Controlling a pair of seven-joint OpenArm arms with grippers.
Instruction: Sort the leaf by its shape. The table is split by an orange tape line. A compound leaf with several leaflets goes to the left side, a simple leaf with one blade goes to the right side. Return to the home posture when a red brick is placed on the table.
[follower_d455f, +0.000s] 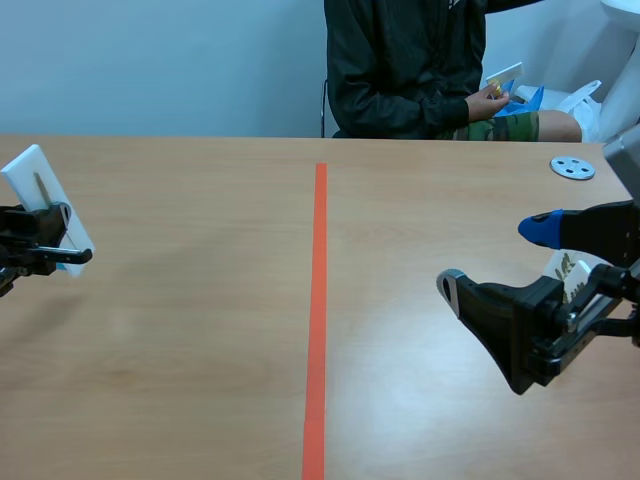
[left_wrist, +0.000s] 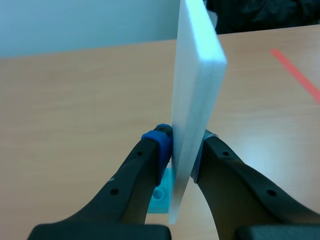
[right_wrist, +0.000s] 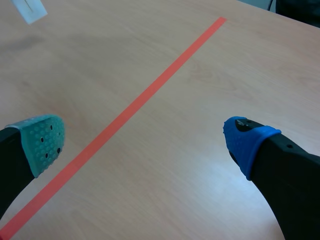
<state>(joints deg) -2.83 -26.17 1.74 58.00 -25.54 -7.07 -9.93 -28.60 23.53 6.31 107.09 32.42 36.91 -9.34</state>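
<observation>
The right pincer is held wide open above the worktop, right of the orange tape line. A white card is clamped in the left pincer, over the left side. Farther off, a person is seated.

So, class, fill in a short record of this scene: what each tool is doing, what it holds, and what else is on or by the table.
Left tool: shut on a white card, held upright
Card position: left of the orange tape line
Right tool: open, holding nothing, right of the line
Table: wooden, with a grey disc at its far right
Person: seated across the table, a small card in one hand
</observation>
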